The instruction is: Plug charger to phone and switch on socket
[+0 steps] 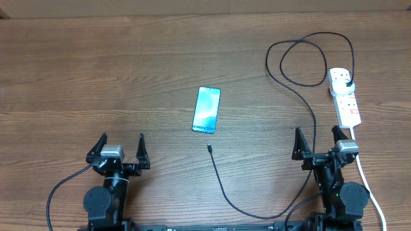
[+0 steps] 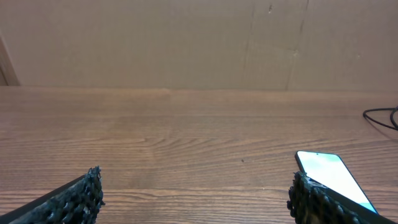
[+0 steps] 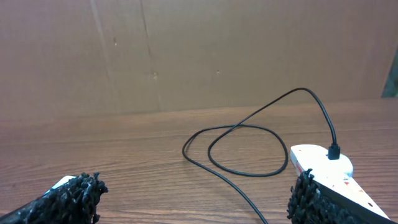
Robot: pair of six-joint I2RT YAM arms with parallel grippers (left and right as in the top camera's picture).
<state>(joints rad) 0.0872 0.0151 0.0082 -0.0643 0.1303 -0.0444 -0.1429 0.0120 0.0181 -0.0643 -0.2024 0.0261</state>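
The phone (image 1: pixel 207 110) lies flat mid-table, its cyan screen lit; it also shows at the right of the left wrist view (image 2: pixel 326 173). The charger cable (image 1: pixel 313 122) loops from its black plug (image 1: pixel 347 82), seated in the white socket strip (image 1: pixel 345 96), down the table to a small connector tip (image 1: pixel 210 149) just below the phone. The cable (image 3: pixel 249 134) and the socket (image 3: pixel 323 165) show in the right wrist view. My left gripper (image 1: pixel 121 149) is open and empty at the front left. My right gripper (image 1: pixel 318 142) is open and empty, just below the socket.
The socket's thick white cord (image 1: pixel 369 183) runs down the right side past my right arm. A brown wall (image 2: pixel 186 43) stands behind the table's far edge. The wooden table (image 1: pixel 96 77) is bare at the left and the far middle.
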